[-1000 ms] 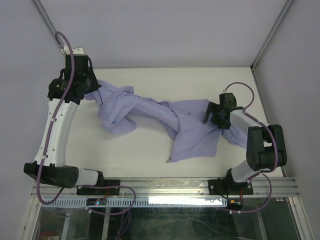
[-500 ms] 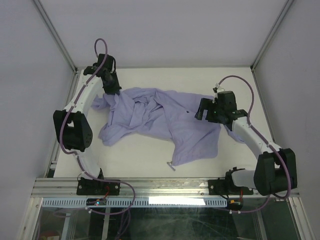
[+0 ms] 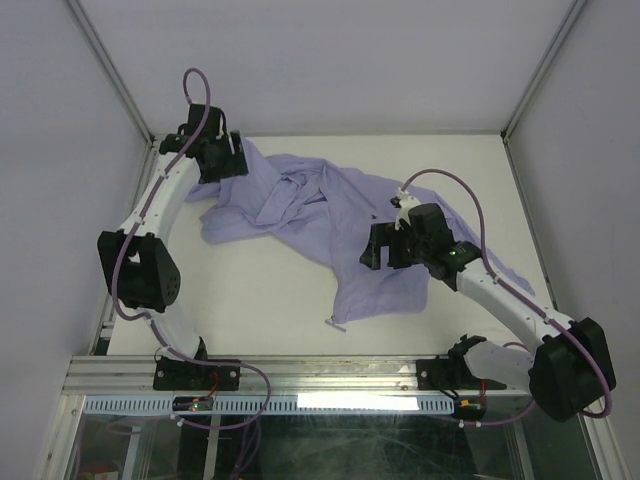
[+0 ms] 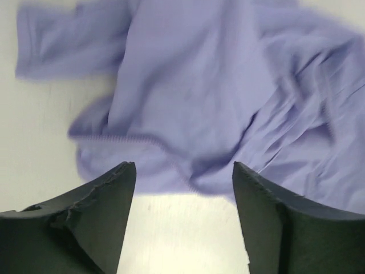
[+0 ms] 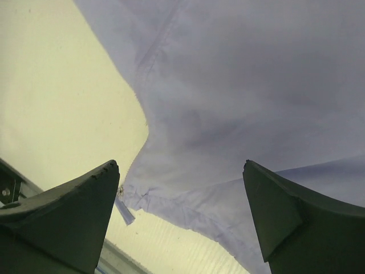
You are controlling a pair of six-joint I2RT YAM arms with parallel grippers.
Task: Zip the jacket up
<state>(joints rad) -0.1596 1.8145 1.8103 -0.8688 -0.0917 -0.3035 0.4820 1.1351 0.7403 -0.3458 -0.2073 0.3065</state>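
Observation:
The lavender jacket (image 3: 330, 225) lies crumpled across the table from the far left to the centre right. My left gripper (image 3: 232, 165) hovers at its far-left end, open; in the left wrist view the left gripper (image 4: 183, 171) has only bare table between its fingers, with the jacket (image 4: 194, 85) and a toothed zip edge (image 4: 114, 138) just ahead. My right gripper (image 3: 375, 250) hangs open above the jacket's right part. The right wrist view shows the right gripper (image 5: 181, 165) above the jacket's hem (image 5: 228, 142), with a small zipper pull (image 5: 123, 210) at the hem's corner by the left finger.
The white table (image 3: 250, 300) ends at a metal rail (image 3: 330, 375) along the near edge. Frame posts and grey walls close in the left, right and far sides. A sleeve (image 3: 500, 272) trails under the right arm.
My left gripper has opened and let go of the jacket, which now lies slack. The right arm has swung left and nearer over the jacket, still open.

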